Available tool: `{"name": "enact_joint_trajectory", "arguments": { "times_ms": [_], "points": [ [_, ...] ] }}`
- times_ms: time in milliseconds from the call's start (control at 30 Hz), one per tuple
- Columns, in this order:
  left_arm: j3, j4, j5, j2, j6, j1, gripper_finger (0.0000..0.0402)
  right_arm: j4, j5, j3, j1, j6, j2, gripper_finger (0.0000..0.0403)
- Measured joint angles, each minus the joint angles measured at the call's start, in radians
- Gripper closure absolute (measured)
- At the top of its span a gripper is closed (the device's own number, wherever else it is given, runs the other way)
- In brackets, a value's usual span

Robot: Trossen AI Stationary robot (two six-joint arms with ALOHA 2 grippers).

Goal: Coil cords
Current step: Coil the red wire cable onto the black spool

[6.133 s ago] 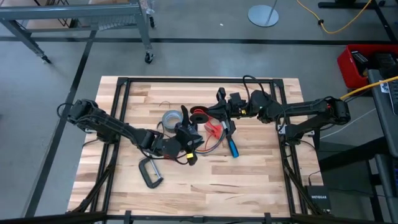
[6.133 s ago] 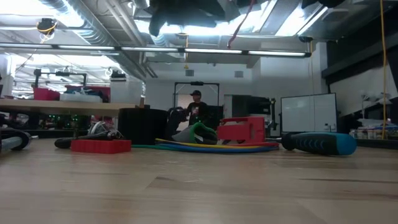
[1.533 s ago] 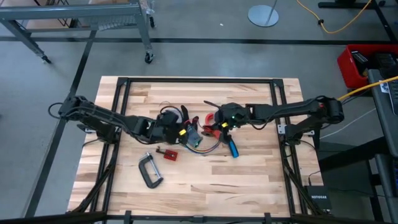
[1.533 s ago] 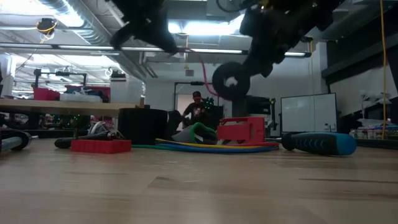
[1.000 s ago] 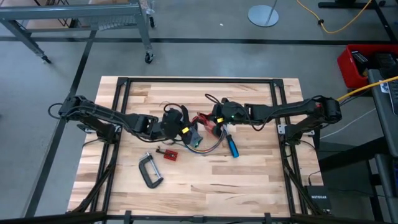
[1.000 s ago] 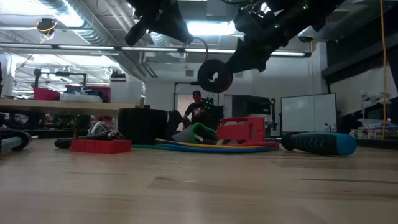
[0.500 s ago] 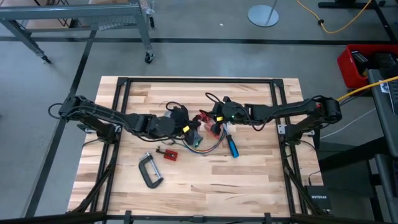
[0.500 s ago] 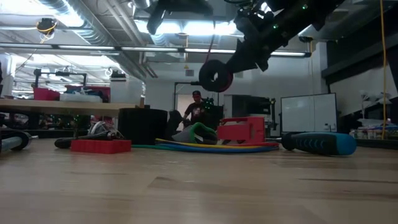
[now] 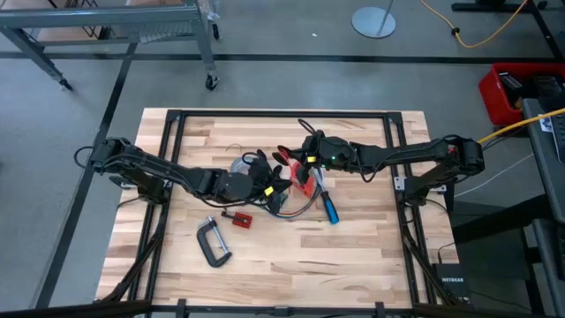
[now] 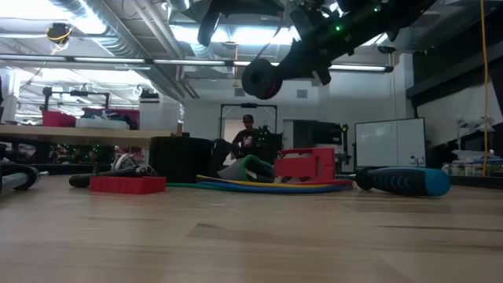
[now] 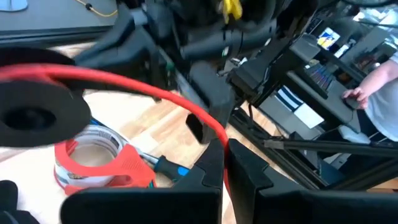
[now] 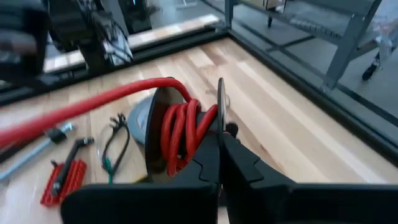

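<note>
A red cord (image 11: pixel 155 93) runs from a black spool (image 12: pixel 186 127), where several turns of it are wound, across to my left gripper (image 11: pixel 225 146), which is shut on it. My right gripper (image 12: pixel 219 134) is shut on the spool. Both meet above the table's middle, with the left gripper (image 9: pixel 275 179) just left of the right gripper (image 9: pixel 305 161). The spool (image 10: pixel 262 79) hangs high above the wood. A longer cord of coloured strands (image 9: pixel 298 207) lies curved on the table below them and shows as stacked strands (image 10: pixel 267 186) in the low view. My left gripper pinches the red cord's free run (image 11: pixel 214 132) between its two fingers, which come about level from the table's left. The cord stretches in a gentle arc from there to the spool, clear of the table. My right gripper pinches one thin black flange of the spool (image 12: pixel 219 102) at its rim between its two fingers, coming nearly level from the table's right. The spool is lifted clear of the table, with its wound red turns (image 12: pixel 180 134) beside the fingers.
On the table below lie a grey tape roll (image 9: pixel 242 166), a red clamp (image 9: pixel 303 184), a blue-handled screwdriver (image 9: pixel 329 209), a small red block (image 9: pixel 238 218) and a black C-clamp (image 9: pixel 212 243). A short dark cord (image 12: pixel 115 146) lies by the tape roll.
My left gripper has moved toward the table's right, closer to the spool, and tipped up toward level, still shut on the red cord. My right gripper has tipped up a little, so the spool sits slightly higher.
</note>
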Motion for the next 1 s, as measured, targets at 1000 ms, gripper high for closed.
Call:
{"name": "enact_joint_trajectory", "arguments": {
  "times_ms": [1000],
  "points": [
    [0.000,-0.237,-0.162,0.064,0.023,-0.028,0.0401,0.284,-0.088,0.000,0.000,0.028,-0.009,0.0401]
  ]
}}
